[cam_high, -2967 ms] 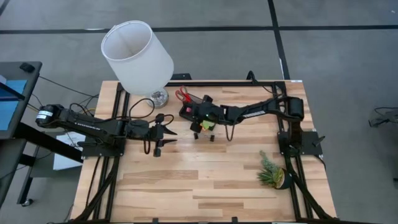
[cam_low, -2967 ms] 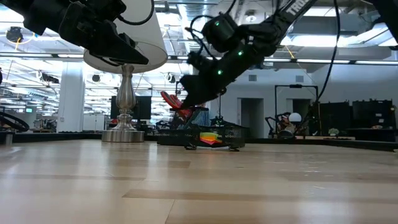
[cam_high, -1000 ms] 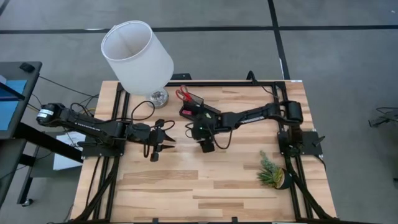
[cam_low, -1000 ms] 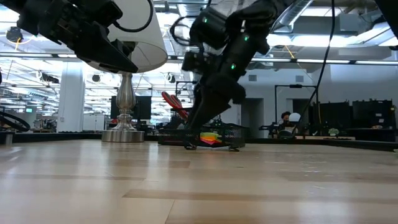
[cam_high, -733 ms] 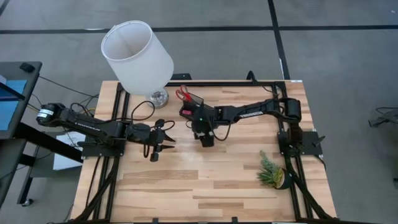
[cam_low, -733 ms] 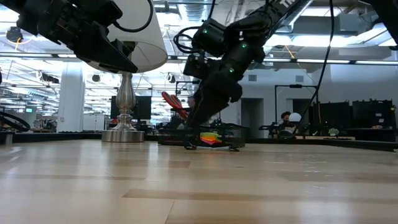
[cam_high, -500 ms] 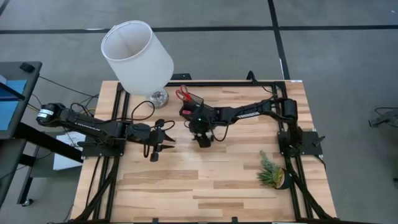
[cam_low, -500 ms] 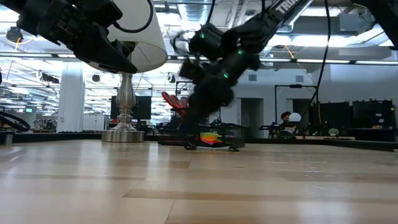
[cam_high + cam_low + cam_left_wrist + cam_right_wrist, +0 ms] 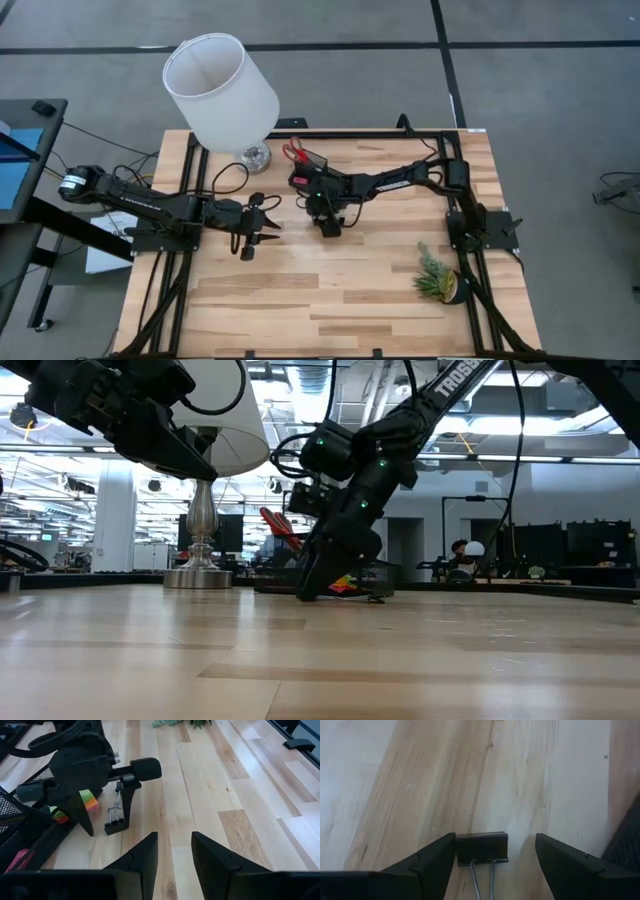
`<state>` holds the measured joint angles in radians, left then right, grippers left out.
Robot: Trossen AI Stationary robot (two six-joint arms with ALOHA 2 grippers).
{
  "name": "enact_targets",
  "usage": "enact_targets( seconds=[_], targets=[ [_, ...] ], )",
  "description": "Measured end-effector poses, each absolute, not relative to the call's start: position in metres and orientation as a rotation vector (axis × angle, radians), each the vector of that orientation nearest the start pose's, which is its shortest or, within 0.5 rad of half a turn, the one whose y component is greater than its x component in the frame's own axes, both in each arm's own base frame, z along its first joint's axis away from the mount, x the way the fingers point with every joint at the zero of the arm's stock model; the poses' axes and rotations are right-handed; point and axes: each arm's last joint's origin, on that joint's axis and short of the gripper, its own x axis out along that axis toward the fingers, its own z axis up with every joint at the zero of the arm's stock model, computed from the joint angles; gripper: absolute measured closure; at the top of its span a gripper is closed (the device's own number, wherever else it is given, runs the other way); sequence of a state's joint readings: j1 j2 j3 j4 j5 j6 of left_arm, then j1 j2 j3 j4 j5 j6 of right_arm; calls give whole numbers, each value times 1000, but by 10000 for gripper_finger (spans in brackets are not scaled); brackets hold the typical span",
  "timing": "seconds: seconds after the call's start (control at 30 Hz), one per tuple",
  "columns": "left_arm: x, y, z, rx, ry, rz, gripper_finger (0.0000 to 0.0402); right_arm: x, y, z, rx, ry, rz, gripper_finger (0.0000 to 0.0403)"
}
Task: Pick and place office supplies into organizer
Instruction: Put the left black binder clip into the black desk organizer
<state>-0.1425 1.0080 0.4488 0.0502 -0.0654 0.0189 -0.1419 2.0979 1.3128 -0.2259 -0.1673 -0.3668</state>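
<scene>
Right gripper (image 9: pixel 495 852) lowered to the tabletop just in front of the organizer (image 9: pixel 305 170), fingers (image 9: pixel 427 860) spread wide on either side of a black binder clip (image 9: pixel 481 848) lying flat on the wood, one finger close against it, not yet clamped. Red-handled scissors (image 9: pixel 293 152) upright in the organizer cup, sticky-note pad (image 9: pixel 86 800) beside the mesh wall. Left gripper (image 9: pixel 262 222) held above the table near the lamp (image 9: pixel 222 90), fingers (image 9: pixel 137 862) parted, nothing between them

Grey floor (image 9: pixel 520 90), seemingly open workshop
</scene>
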Motion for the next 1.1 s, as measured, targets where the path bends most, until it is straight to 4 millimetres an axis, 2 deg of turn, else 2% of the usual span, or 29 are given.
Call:
enact_targets(
  seconds=[0.23,0.57,0.73,0.93,1.1],
  targets=[
    [201,-27,201,69,506,-79,290,416,-56,119,-163,968,244,154],
    [201,-27,201,67,506,-79,290,421,-57,122,-163,888,250,276],
    [201,-27,201,67,506,-80,290,428,-66,133,-171,832,163,275],
    [201,-27,201,59,506,-78,290,443,-87,163,-268,776,-11,239],
    [201,-27,201,59,506,-79,290,451,-109,190,-236,694,-94,266]
  ],
)
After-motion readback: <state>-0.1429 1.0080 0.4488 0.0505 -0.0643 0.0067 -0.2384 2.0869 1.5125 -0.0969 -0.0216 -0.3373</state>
